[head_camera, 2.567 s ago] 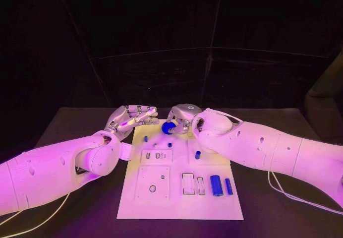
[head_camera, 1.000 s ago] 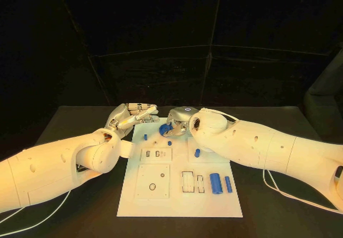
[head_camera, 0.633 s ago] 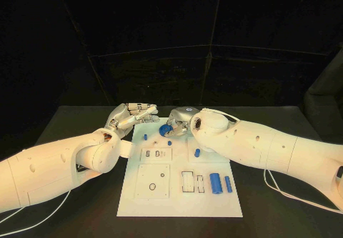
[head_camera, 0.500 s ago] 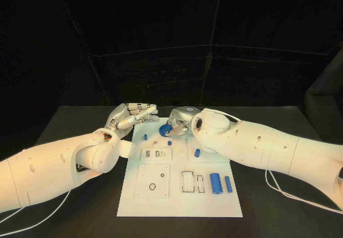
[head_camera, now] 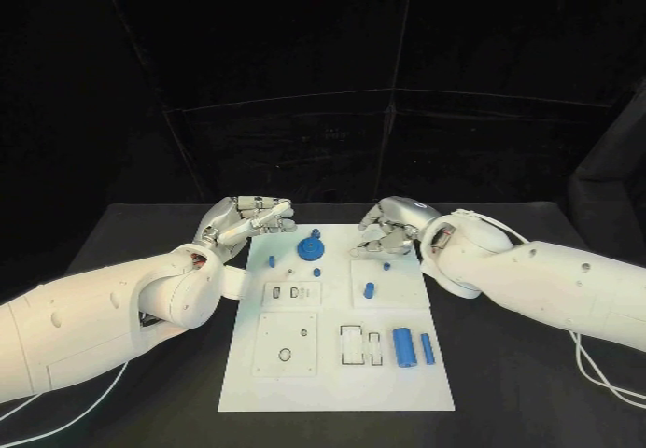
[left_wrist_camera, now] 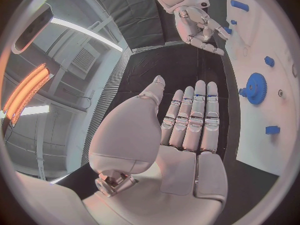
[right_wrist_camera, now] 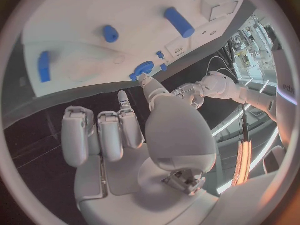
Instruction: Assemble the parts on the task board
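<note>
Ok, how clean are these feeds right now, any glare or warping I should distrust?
Head view: even light, task board crisp, background black. Left wrist view: fisheye bends the board edge, orange lamp glare at the rim, blue gear still clear. Right wrist view: same bending; right hand blocks much of the middle.

The task board [head_camera: 337, 373] far right corner sits behind the right hand [head_camera: 393, 229]; the small slots [head_camera: 287, 293] are too tiny to read
</note>
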Available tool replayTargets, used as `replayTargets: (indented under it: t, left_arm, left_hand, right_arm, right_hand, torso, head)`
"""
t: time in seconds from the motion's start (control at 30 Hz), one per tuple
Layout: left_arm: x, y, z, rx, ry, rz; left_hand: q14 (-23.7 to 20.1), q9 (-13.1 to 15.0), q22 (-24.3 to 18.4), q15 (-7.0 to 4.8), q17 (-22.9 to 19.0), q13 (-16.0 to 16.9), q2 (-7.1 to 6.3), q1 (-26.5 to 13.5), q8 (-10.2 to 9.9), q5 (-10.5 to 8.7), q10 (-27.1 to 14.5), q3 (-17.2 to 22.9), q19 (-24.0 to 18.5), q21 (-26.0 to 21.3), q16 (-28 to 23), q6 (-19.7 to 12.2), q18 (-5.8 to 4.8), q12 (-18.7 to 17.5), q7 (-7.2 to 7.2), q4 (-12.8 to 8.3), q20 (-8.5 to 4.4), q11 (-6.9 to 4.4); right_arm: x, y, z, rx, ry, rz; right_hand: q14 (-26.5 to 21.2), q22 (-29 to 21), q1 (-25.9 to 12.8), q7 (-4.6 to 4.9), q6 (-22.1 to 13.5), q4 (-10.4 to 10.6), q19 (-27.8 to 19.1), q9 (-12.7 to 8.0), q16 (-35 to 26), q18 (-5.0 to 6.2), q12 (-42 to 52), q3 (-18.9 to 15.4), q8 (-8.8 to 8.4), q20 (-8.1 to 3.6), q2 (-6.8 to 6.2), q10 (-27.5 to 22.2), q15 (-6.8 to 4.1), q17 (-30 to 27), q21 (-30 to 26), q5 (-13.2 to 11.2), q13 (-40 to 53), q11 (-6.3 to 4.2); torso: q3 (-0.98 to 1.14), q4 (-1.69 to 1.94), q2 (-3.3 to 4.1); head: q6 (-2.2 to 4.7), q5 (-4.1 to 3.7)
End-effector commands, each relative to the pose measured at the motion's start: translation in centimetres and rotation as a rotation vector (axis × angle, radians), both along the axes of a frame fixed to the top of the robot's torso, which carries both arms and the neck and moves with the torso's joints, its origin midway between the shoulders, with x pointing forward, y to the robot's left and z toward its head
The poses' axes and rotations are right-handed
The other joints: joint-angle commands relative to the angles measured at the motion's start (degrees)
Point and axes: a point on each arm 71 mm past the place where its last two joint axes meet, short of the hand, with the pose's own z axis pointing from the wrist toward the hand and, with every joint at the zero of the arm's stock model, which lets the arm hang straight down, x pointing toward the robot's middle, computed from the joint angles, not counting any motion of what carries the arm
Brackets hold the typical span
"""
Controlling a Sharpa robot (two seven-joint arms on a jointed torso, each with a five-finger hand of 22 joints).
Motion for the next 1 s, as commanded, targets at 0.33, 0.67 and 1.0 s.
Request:
replayTargets:
  t: [0.33, 0.67, 1.0]
  left_arm:
    - [0.1, -0.2, 0.1, -0.01, -0.009, -0.012]
    - [0.2, -0.1, 0.0, -0.008, -0.008, -0.01]
    - [0.4, -0.1, -0.1, -0.006, -0.008, -0.007]
  left_hand:
    - [0.38, -0.05, -0.11, 0.02, 0.12, -0.03, 0.59, 0.26, -0.22, -0.11, 0.38, 0.03, 0.5, -0.34, -0.24, 0.39, 0.34, -0.28, -0.14, -0.4, -0.04, -0.02]
    - [0.38, -0.05, -0.11, 0.02, 0.12, -0.03, 0.59, 0.26, -0.22, -0.11, 0.38, 0.03, 0.5, -0.34, -0.24, 0.39, 0.34, -0.28, -0.14, -0.4, -0.04, -0.02]
    - [0.45, -0.04, -0.14, -0.01, 0.14, -0.03, 0.61, 0.31, -0.25, -0.12, 0.46, 0.06, 0.55, -0.36, -0.27, 0.45, 0.34, -0.32, -0.17, -0.51, -0.05, -0.05]
  right_arm:
    - [0.5, -8.0, -0.1, 0.209, 0.121, -0.068]
    - [1.3, -10.1, -0.9, 0.175, 0.126, -0.1]
    - [1.0, -10.0, -2.7, 0.169, 0.164, -0.093]
  right_hand:
    - [4.02, 2.31, 3.35, 0.06, -0.22, -2.72, 0.68, -0.2, 0.18, -0.52, -1.58, 0.23, -0.5, -0.57, -0.36, -1.24, -0.39, 4.43, -0.45, 1.26, 4.65, -0.23]
    - [4.08, 2.15, 4.13, 0.07, -1.57, -3.69, 0.59, -0.26, 0.26, -0.49, -2.24, 0.11, -0.81, -0.53, -0.4, -1.73, -0.36, 4.78, -0.54, 1.27, 4.08, -0.21]
    - [4.11, 2.2, 4.29, 0.04, -1.93, -4.0, 0.61, -0.23, 0.29, -0.5, -2.15, -0.01, -0.77, -0.53, -0.35, -1.62, -0.36, 4.94, -0.52, 0.61, 4.19, -0.23]
  torso:
    - [0.5, -1.09, -0.2]
    - [0.27, -0.86, -0.2]
    - [0.24, -0.8, -0.26]
  head:
    - [0.66, -0.06]
    - [0.46, -0.5]
    - [0.2, -0.49]
